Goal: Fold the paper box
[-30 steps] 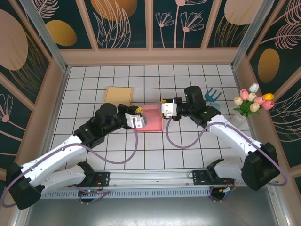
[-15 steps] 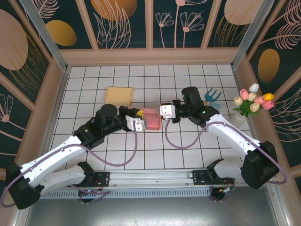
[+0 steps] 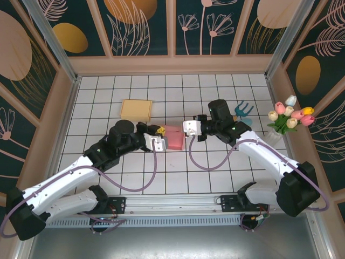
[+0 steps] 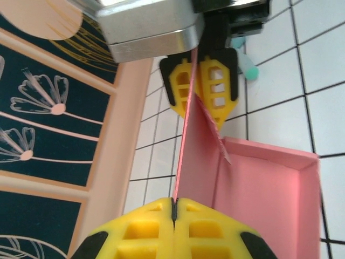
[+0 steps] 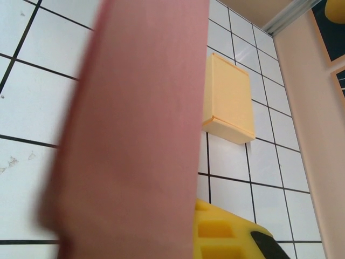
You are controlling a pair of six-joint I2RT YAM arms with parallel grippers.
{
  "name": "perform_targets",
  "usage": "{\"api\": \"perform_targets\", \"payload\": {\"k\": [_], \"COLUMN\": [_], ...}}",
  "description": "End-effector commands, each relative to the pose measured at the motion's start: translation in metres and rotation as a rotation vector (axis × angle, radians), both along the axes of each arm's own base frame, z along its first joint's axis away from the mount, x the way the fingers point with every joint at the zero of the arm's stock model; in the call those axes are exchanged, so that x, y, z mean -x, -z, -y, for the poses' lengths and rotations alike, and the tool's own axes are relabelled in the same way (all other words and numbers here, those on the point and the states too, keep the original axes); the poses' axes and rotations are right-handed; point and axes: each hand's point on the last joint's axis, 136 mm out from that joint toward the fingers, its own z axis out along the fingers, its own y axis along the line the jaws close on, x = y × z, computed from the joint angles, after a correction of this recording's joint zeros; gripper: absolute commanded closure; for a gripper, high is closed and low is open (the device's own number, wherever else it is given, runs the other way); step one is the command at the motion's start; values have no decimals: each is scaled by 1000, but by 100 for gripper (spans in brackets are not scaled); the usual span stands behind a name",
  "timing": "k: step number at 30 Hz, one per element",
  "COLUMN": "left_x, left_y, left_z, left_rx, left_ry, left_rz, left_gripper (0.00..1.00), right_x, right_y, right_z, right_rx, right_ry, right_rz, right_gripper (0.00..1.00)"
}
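Mid-table: left gripper (image 4: 173,208) is clamping the near end of an upright wall of the pink paper box (image 4: 264,194). Farther along, right gripper (image 4: 200,89), wider a moment ago, is now pinching that wall's other end. With both ends held, the fold is likely proceeding.

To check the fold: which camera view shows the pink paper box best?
The left wrist view: the pink paper box shows its open inside, a raised wall and a corner flap. In the top external view it is a small pink patch; in the right wrist view, a blurred pink surface close up.
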Motion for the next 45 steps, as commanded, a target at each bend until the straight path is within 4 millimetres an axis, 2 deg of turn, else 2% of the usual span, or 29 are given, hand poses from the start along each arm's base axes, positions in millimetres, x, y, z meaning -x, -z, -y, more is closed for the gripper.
{"api": "perform_targets", "payload": {"k": [1,2,3,4,6,8,10,12,14,16,17,18,21,23,28,34,36,41,45], "left_x": [-4,-14,-22,-30,-42,-65,-78,-76,-69,-68,-71,-76,-99,-110,-125,-135,-136,-130,-128], "left_y": [-41,-54,-64,-80,-108,-143,-159,-160,-152,-134,-125,-117,-74,-60,-47,-14,-7,21,40], "left_z": [11,5,-1,-7,-16,-42,-62,-66,-65,-79,-89,-97,-99,-87,-52,-41,-34,3,2], "left_rx": [218,278,325,394,507,687,778,874,971,1098,1156,1199,1189,1159,1110,1099,1091,969,909], "left_ry": [-30,-102,-161,-231,-333,-558,-715,-728,-700,-753,-808,-854,-939,-941,-933,-989,-972,-895,-937], "left_rz": [65,75,73,52,-27,-119,-162,-240,-343,-417,-439,-478,-663,-755,-913,-987,-1011,-1196,-1212], "left_gripper": [89,80,78,78,79,70,72,68,62,51,45,44,43,39,36,34,34,40,42], "right_x": [12,6,7,-5,-13,-22,-30,-35,-38,-40,-41,-41,-39,-38,-38,-34,-35,-35,-40], "right_y": [-31,-30,-29,-28,-25,-23,-21,-19,-18,-15,-13,-11,-12,-9,-4,2,5,5,8], "right_z": [-17,-13,-12,-1,8,17,26,35,41,44,46,46,45,45,46,43,44,42,46], "right_rx": [-143,-148,-153,-154,-153,-146,-141,-143,-146,-137,-129,-122,-126,-121,-96,-100,-91,-99,-90], "right_ry": [-111,-87,-83,-36,7,58,98,129,150,161,164,165,154,150,156,125,129,120,145], "right_rz": [29,26,23,28,46,67,78,88,98,104,108,107,114,107,100,73,65,56,53], "right_gripper": [100,100,100,100,100,100,100,100,100,100,100,100,100,100,100,100,100,100,100]}}
